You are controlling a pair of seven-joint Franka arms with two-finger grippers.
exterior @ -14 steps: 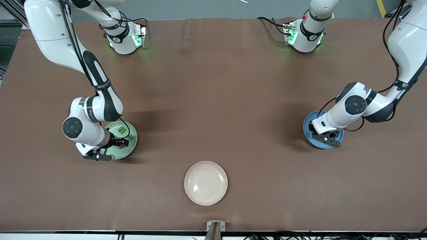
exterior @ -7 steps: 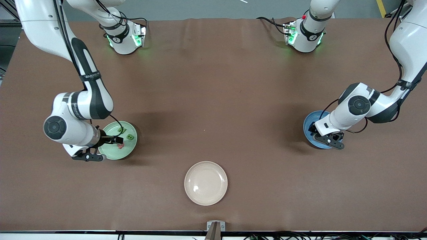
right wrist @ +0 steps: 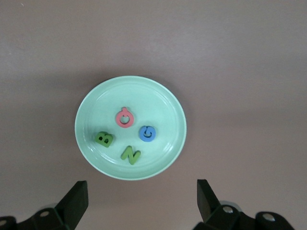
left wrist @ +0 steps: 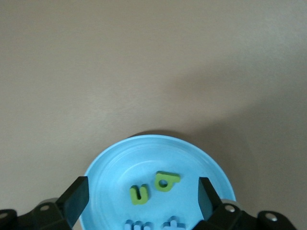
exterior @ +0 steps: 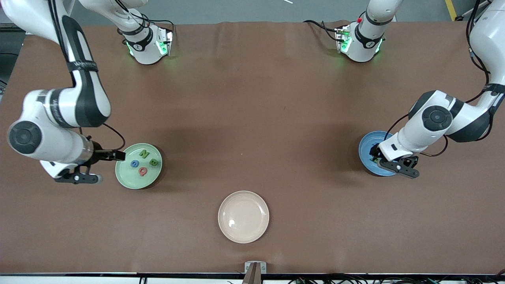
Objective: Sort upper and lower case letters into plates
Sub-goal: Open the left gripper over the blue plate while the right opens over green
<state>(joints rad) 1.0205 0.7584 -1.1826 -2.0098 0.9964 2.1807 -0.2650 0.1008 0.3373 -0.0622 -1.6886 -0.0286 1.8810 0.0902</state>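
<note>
My right arm comes down from its base in a long bend, elbow high, forearm folded toward the right arm's end of the table, and my right gripper [exterior: 105, 156] hangs just off the rim of the mint green plate [exterior: 128, 179], fingers [right wrist: 74, 201] spread wide with nothing between them. My left arm curls in from its own end, wrist joint turned to the front camera, and my left gripper [exterior: 382, 159] hovers over the blue plate [exterior: 365, 148], its black fingers [left wrist: 76, 196] apart and empty too. Both plates are round, shallow and smooth with a low raised rim, glossy against the matte brown table [exterior: 252, 98]. In the mint plate lie four small flat chunky letters: a green N [right wrist: 130, 154], a green B [right wrist: 104, 139], a blue G [right wrist: 147, 133] and a pink Q [right wrist: 124, 119], close together but apart, none on the rim. In the blue plate I see a green n [left wrist: 139, 193] beside a green b/q shape [left wrist: 166, 180] with a round hole, and two blue letters cut off at the edge of my left wrist view, a blue m [left wrist: 136, 225] and a blue x [left wrist: 171, 224]. A cream-beige plate [exterior: 225, 205] of like size sits bare, nearer the front camera, between the two.
</note>
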